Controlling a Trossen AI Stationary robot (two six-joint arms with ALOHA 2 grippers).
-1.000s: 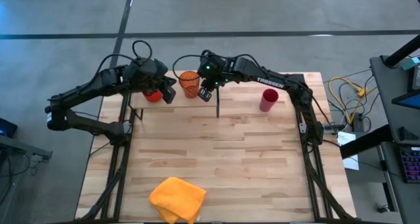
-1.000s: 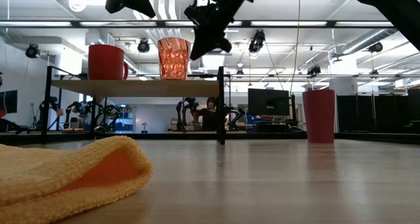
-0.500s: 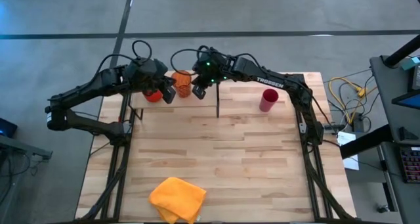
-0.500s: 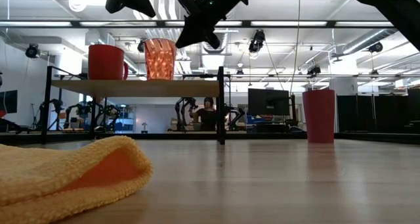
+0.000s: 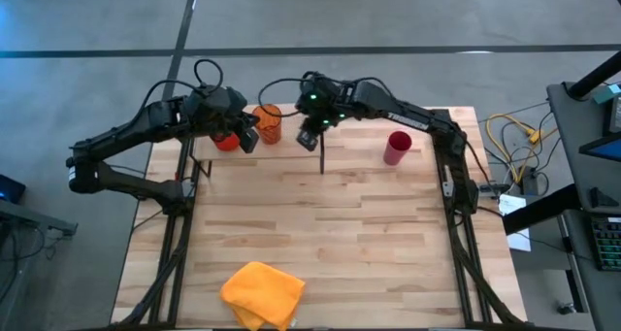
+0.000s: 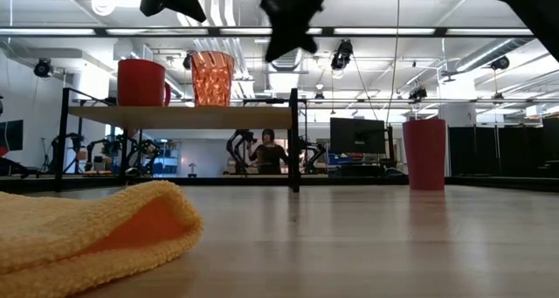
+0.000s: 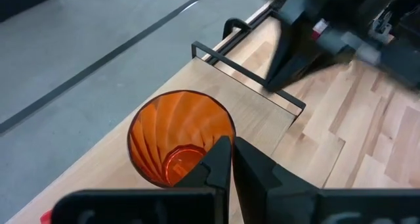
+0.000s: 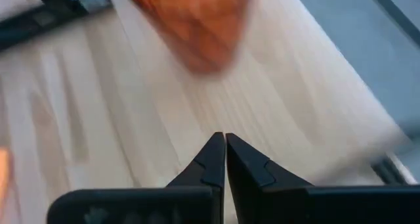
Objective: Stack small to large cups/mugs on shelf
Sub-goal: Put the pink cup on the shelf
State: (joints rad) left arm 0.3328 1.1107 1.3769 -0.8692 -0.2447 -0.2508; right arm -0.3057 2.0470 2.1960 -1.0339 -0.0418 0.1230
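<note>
Standing on the shelf [image 6: 183, 116] are the red mug [image 6: 142, 82] and orange cup [image 6: 213, 79] — right gripper [image 5: 309, 140] closed and empty beside the divider, left gripper [image 5: 249, 137] closed by the mug — pink tumbler [image 5: 397, 148] on the table, probably next, needing opened fingers

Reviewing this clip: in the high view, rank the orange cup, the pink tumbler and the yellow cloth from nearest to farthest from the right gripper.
From the right gripper:
1. Orange cup, on the shelf, just to the gripper's left.
2. Pink tumbler, on the table off the shelf's right end.
3. Yellow cloth, at the table's near edge.
</note>
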